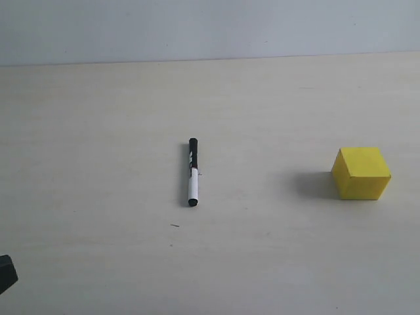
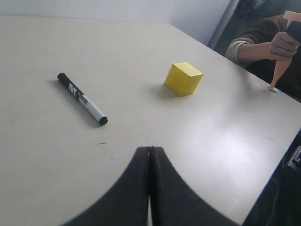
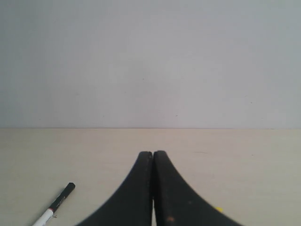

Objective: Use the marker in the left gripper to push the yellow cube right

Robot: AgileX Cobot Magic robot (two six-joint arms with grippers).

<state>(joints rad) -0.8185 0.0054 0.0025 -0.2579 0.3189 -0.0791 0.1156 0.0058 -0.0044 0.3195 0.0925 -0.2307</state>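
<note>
The marker (image 1: 192, 172) lies loose on the pale table, white barrel with black cap and black end; it also shows in the left wrist view as the marker (image 2: 82, 98) and partly in the right wrist view as the marker (image 3: 52, 205). The yellow cube (image 1: 361, 172) rests on the table to the marker's right, seen too as the yellow cube (image 2: 183, 78); only a yellow sliver of it (image 3: 218, 209) shows past the right jaws. My left gripper (image 2: 150, 149) is shut and empty, well short of the marker; a black bit of it (image 1: 6, 273) shows at the lower left corner. My right gripper (image 3: 153, 153) is shut on nothing.
The table's far right edge (image 2: 221, 54) runs behind the cube. Beyond that edge a person's hand (image 2: 282, 46) holds an orange-tipped tool down on the tabletop. A small dark speck (image 1: 175, 226) lies near the marker.
</note>
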